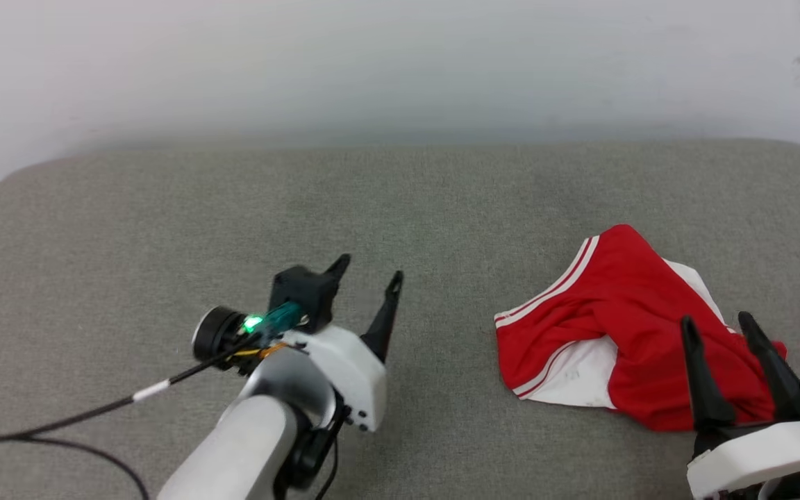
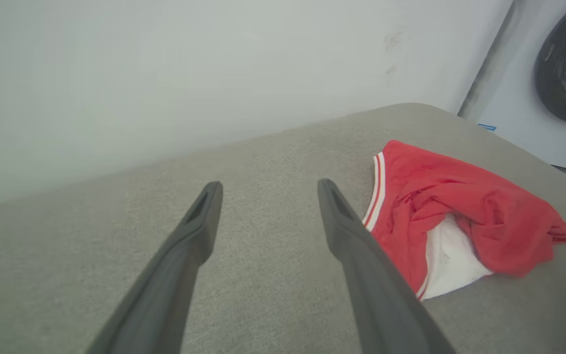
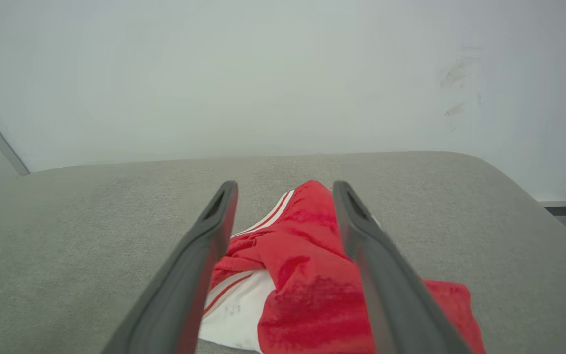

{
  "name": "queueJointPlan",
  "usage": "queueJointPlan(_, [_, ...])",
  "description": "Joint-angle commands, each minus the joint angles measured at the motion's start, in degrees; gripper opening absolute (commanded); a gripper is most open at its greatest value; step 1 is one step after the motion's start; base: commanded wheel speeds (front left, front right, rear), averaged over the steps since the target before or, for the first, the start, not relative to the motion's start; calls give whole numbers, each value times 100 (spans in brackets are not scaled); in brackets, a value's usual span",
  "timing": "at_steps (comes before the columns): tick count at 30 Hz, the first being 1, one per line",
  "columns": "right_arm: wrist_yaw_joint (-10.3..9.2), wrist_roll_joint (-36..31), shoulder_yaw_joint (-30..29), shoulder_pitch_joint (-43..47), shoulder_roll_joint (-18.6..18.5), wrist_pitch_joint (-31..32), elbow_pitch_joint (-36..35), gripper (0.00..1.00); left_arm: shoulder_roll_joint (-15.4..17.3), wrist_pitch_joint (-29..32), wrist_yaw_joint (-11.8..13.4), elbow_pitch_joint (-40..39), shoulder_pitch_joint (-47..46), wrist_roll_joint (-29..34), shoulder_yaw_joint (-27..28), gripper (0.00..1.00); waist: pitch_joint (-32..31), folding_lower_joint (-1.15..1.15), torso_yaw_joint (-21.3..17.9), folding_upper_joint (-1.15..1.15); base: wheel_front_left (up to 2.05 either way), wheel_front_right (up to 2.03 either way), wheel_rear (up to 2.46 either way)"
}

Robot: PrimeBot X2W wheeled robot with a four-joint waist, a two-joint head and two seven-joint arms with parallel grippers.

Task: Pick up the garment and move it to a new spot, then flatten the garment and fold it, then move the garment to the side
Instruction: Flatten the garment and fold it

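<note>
The garment (image 1: 622, 305), a red jersey with white sleeves and red-white striped trim, lies crumpled on the right of the grey table (image 1: 164, 222). It also shows at the right of the left wrist view as the garment (image 2: 460, 201), and in the right wrist view as the garment (image 3: 302, 275) seen between the fingers. My right gripper (image 1: 718, 321) hovers open over the garment's near right edge, holding nothing. My left gripper (image 1: 369, 268) stands open over bare table to the left of the garment, apart from it.
A white wall (image 1: 400, 62) runs behind the table's far edge. A black cable (image 1: 94, 413) trails from my left wrist to the lower left. A white machine with a dark round door (image 2: 565, 64) stands beyond the table's right end.
</note>
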Motion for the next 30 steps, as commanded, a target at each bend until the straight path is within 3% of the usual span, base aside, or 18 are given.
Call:
queueJointPlan(1, [-1, -16, -17, -119, 27, -8, -58, 100, -83, 162, -95, 87, -214, -22, -103, 100, 218, 0, -122, 0, 0, 0, 0])
queueJointPlan(13, [-2, -11, -104, -536, 59, -97, -205, 100, -769, 1823, -1012, 1623, -1837, -397, -781, 100, 1217, 0, -603, 0, 0, 0, 0])
queueJointPlan(23, [-2, 123, -51, -690, 69, -235, 44, 100, -1073, 2517, -1392, 2995, -2223, -555, -1268, 100, 1495, 0, -851, 0, 0, 0, 0])
queueJointPlan(24, [-2, 159, -60, -704, 69, -248, 93, 100, -1085, 2824, -1437, 3352, -2126, -625, -1420, 67, 1505, 0, -881, 0, 0, 0, 0])
queueJointPlan(25, [-2, 159, -60, -704, 69, -248, 93, 100, -1085, 2824, -1437, 3352, -2126, -625, -1420, 67, 1505, 0, -881, 0, 0, 0, 0])
queueJointPlan(26, [-2, 176, -51, -717, 68, -265, 109, 100, -1101, 2947, -1460, 3482, -2088, -670, -1470, 30, 1507, 0, -893, 0, 0, 0, 0])
queueJointPlan(27, [-2, 197, -58, -723, 68, -275, 127, 100, -1113, 3004, -1482, 3580, -2080, -704, -1509, 0, 1506, 0, -902, 0, 0, 0, 0])
queueJointPlan(30, [-2, 244, -93, -702, 69, -285, 175, 100, -1129, 2786, -1515, 3663, -2138, -736, -1495, 0, 1456, 0, -891, 0, 0, 0, 0])
